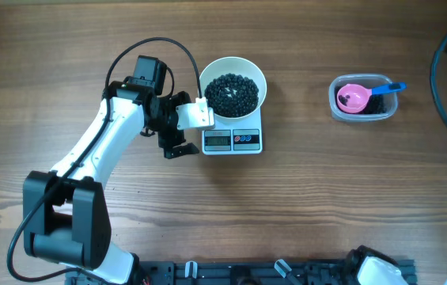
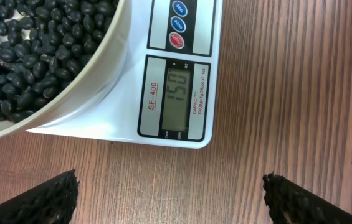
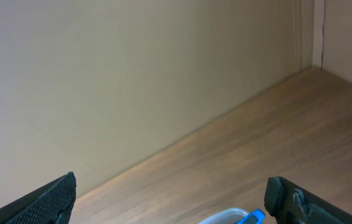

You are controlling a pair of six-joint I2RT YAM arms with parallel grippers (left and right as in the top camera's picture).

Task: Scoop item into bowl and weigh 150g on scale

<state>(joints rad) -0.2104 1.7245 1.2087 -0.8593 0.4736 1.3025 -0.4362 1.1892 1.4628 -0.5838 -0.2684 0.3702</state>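
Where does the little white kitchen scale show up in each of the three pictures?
Overhead: the scale sits just left of centre, under the bowl.
Left wrist: the scale fills the upper middle, its display turned sideways.
Right wrist: not in it.
Shared landmark: the white bowl of black beans, on the scale in both views showing it.

On scale [image 2: 123, 102]: display [image 2: 177, 96] reads 150; SF-400 printed beside it; capacity line, button [image 2: 177, 23] lettering too small to read.

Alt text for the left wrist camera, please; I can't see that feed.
The display on the scale reads 150, with a white bowl of black beans sitting on it at upper left. The left gripper is open and empty, its dark fingertips in the bottom corners over wooden table.
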